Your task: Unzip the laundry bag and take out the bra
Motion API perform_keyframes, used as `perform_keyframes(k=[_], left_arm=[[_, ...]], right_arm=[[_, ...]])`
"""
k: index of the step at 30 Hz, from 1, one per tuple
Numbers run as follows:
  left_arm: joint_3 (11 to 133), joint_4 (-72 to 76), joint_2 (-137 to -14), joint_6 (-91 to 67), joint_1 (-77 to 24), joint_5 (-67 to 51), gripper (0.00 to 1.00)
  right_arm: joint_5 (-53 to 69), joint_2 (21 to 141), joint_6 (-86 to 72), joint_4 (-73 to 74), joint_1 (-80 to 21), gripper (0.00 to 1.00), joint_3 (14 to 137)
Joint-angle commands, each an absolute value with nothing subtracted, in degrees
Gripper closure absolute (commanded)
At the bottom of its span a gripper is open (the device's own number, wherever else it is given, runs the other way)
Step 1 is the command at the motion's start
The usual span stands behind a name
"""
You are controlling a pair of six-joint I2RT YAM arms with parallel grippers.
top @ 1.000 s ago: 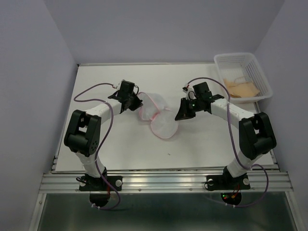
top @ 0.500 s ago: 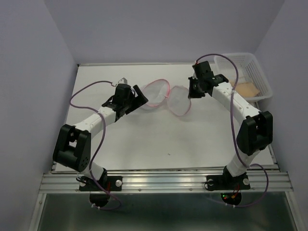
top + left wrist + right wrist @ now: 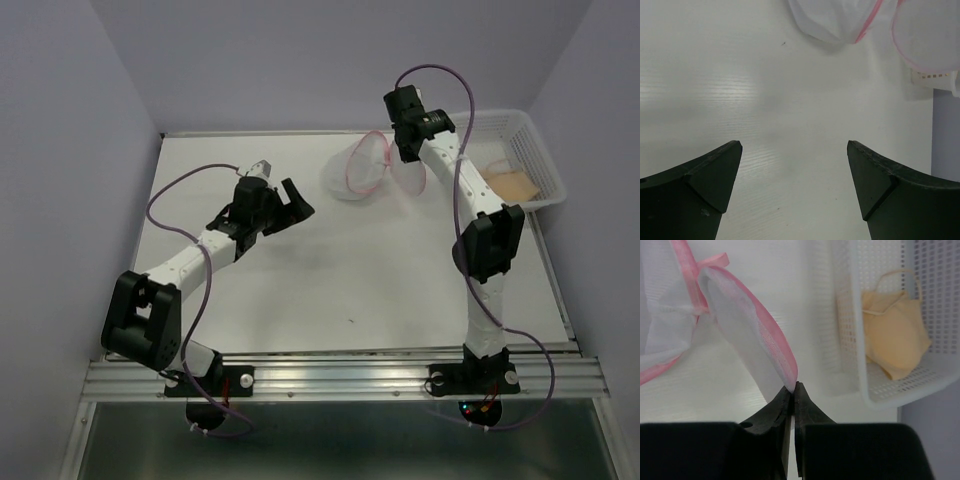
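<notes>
The laundry bag (image 3: 352,172) is a white mesh pouch with a pink zipper rim. It hangs open in two halves near the table's back, lifted at its right side. My right gripper (image 3: 408,150) is shut on the pink rim (image 3: 785,365) of one half, its jaws pressed together on the edge. The peach bra (image 3: 895,335) lies inside the white lattice basket (image 3: 900,395) to the right, also seen from above as the bra (image 3: 515,186). My left gripper (image 3: 285,210) stands open over bare table, left of and short of the laundry bag (image 3: 835,20), with nothing between its fingers (image 3: 715,180).
The white basket (image 3: 470,125) sits at the back right corner by the wall. Lilac walls enclose the table on three sides. A metal rail runs along the near edge where both arm bases are bolted.
My left gripper has opened, let go of the bag and risen a little. My right arm has carried the bag up and back toward the basket.
</notes>
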State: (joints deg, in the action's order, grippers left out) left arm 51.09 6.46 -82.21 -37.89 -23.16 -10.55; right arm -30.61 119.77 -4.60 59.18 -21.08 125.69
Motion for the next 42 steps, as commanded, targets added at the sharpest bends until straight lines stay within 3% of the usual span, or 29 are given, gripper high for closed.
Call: perform_keyframes(k=[1,5,9,12,21,28,32,35,38,42], left_arm=[[51.68,7.91,-80.51,-37.17,-22.94,-10.55,0.01],[52.12,7.73,-81.21,-38.41,-21.27,-9.84,0.01],[56.06,8.08,-84.54,-39.37,-18.29,-10.20,0.01],[59.66,10.01,-89.70,-39.72,-16.97,-9.24,0.01],[97.43,6.86,-116.44,-38.93,-13.71,-18.27,0.01],[106.07,8.52,-126.99,-41.83,-15.03,-21.09,0.07],[108.72,8.61,-130.43,-42.19,-16.52,-21.71,0.13],[106.18,8.44,-130.08,-41.84,-16.96,-21.36,0.19],[98.90,8.79,-126.58,-41.83,-16.96,-20.05,0.29],[86.42,13.35,-119.20,-43.59,-17.49,-19.60,0.32]], right_arm=[[-49.64,123.74,2.36,65.13,-21.27,0.92,135.26],[-45.11,120.78,12.02,54.62,-21.27,0.94,127.03],[-38.42,112.07,22.13,34.12,-21.27,0.90,116.03],[-37.27,112.84,22.42,31.91,-21.27,0.91,117.58],[-28.15,112.76,22.40,29.89,-21.27,0.92,111.98],[-16.19,110.83,29.08,20.22,-21.27,0.93,106.97],[-7.58,110.57,29.71,18.19,-21.27,0.93,106.52],[-7.56,111.62,27.96,18.19,-21.27,0.92,109.67],[-11.42,113.64,22.25,20.20,-21.27,0.92,112.84],[-13.54,116.80,10.50,29.42,-22.49,0.89,120.13]])
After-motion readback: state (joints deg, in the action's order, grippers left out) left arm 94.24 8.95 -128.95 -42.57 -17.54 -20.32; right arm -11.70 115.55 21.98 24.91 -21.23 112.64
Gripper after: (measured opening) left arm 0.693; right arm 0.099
